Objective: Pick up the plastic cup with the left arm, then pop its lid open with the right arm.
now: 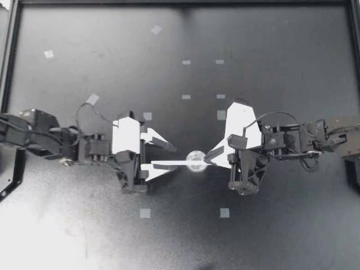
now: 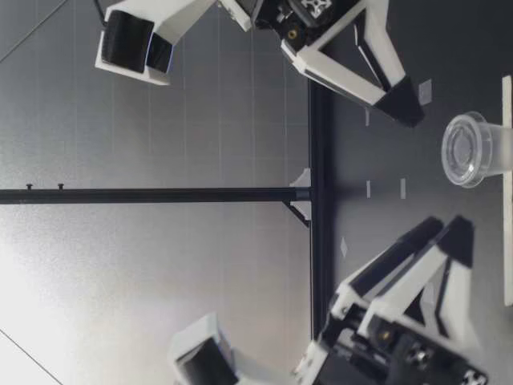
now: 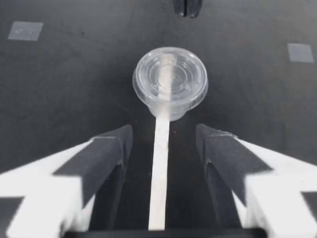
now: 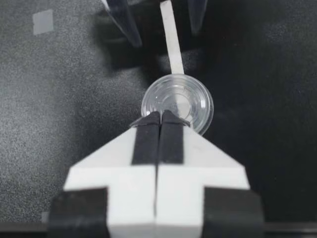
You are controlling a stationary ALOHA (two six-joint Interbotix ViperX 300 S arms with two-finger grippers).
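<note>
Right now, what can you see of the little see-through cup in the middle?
The cup is small, round and clear, like thin plastic, with a ringed lid on its wide top and a narrower base. It looks empty. It stands upright on the black table between my open left gripper and my shut right gripper, whose tips hover by its rim. A white strip runs up to it and shows through it.

a matte black worktop (image 1: 281, 34) carries small pale grey tape squares (image 1: 145, 213), scattered well apart. near its middle a thin white strip (image 1: 174, 163) lies flat, and a small clear plastic cup (image 1: 196, 160) stands upright on one end of it, mouth up.
</note>
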